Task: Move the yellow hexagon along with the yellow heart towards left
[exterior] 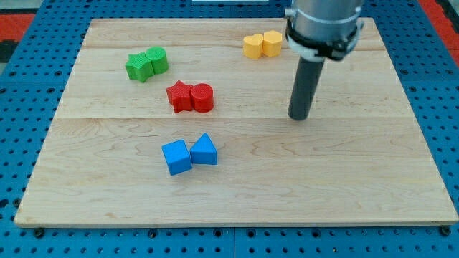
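1. A pale wooden surface [237, 193] lies on a blue pegboard base [29, 107] dotted with holes; a strip of red shows at the far left and far right corners.
2. The arm ends in a plain dark rod hanging from a grey cylinder [323, 21], and my tip [298, 117] stands on the wood, right of centre. There is no clamping end effector here, so nothing can be said of it being apart or together; the rod stands alone, touching no block.
3. The yellow hexagon [272, 43] and the yellow heart [253, 46] sit touching each other at the far edge of the surface, the heart on the left. Which of the two is the heart is hard to judge from here. They lie beyond my tip and a little to its left, clearly apart from it.
4. A green star [138, 67] and a green block [157, 60] of unclear shape touch at the far left.
5. A red star [180, 96] and a red cylinder [203, 97] touch near the middle, well to the left of my tip.
6. A blue cube [176, 157] and a blue triangle [204, 150] touch nearer to me, left of centre.
7. I can read no brand, label or writing anywhere.
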Robot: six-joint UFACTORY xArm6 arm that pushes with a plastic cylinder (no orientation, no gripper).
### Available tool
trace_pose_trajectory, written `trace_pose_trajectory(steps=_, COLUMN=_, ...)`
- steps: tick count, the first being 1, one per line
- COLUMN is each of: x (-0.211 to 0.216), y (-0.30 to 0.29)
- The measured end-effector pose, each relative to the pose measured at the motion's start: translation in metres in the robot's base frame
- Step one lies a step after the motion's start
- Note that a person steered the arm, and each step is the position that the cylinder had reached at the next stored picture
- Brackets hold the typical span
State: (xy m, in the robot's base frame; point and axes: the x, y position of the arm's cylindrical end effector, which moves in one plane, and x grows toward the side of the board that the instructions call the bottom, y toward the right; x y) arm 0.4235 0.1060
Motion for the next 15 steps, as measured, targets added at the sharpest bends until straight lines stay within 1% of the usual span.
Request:
trace_pose_trajectory(steps=1, x=-0.044, y=0.000)
trace_pose_trajectory(steps=2, x=-0.052, y=0.006)
trace_pose_trajectory(steps=4, x=-0.052, y=0.006)
trace_pose_trajectory(steps=6, x=-0.052, y=-0.024)
trace_pose_trajectory(steps=7, x=-0.052, y=-0.013)
trace_pose_trajectory(steps=9, x=-0.096, y=0.010)
trace_pose_trajectory(steps=10, x=-0.104, y=0.014)
trace_pose_trajectory(steps=12, x=-0.105, y=0.018)
trace_pose_trajectory(steps=13, x=-0.119, y=0.018)
trace_pose_trajectory(steps=14, x=-0.122, y=0.018)
trace_pose_trajectory(steps=15, x=-0.146, y=0.011)
